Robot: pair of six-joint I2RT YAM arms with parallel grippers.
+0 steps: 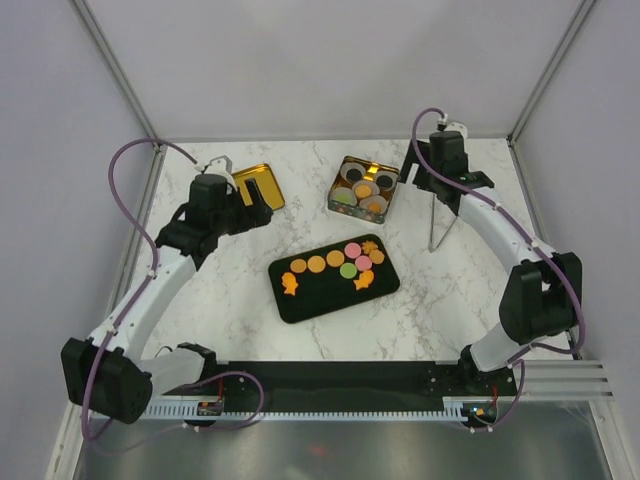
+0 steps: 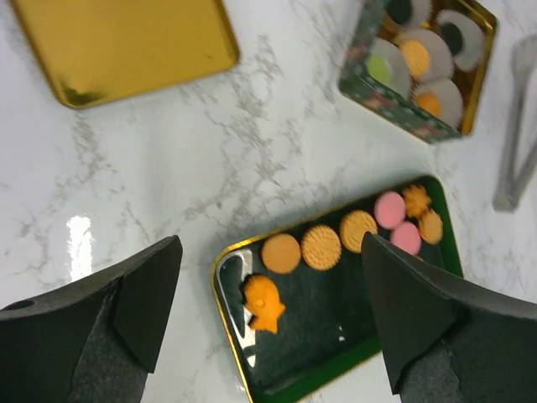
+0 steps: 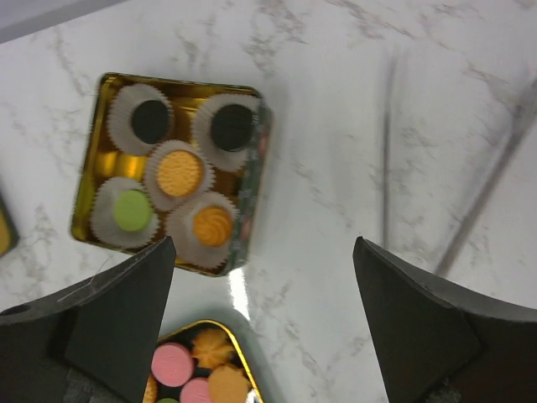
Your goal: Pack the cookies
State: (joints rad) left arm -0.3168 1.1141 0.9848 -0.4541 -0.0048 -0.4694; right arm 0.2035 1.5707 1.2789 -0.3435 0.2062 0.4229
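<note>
Hovering over the white marble table (image 1: 240,260) with fingers released and nothing held, the left gripper (image 2: 270,252) and right gripper (image 3: 264,248) look ready to pick. Most small flat orange, pink and green cookies (image 1: 335,259) lie loose on the dark rectangular tray (image 1: 320,295). Five sit in white paper liners (image 3: 117,126) inside the square gold-lined tin (image 3: 256,168), whose flat gold lid (image 1: 258,187) is set aside, leaving it open.

Finishes of metal, stone, paper and biscuit
The gold lid (image 2: 126,46) looked like polished metal, the table (image 2: 252,126) like glossy marble; the cookies (image 2: 321,248) were matt and grainy, the cup liners (image 3: 117,117) pleated white paper.
</note>
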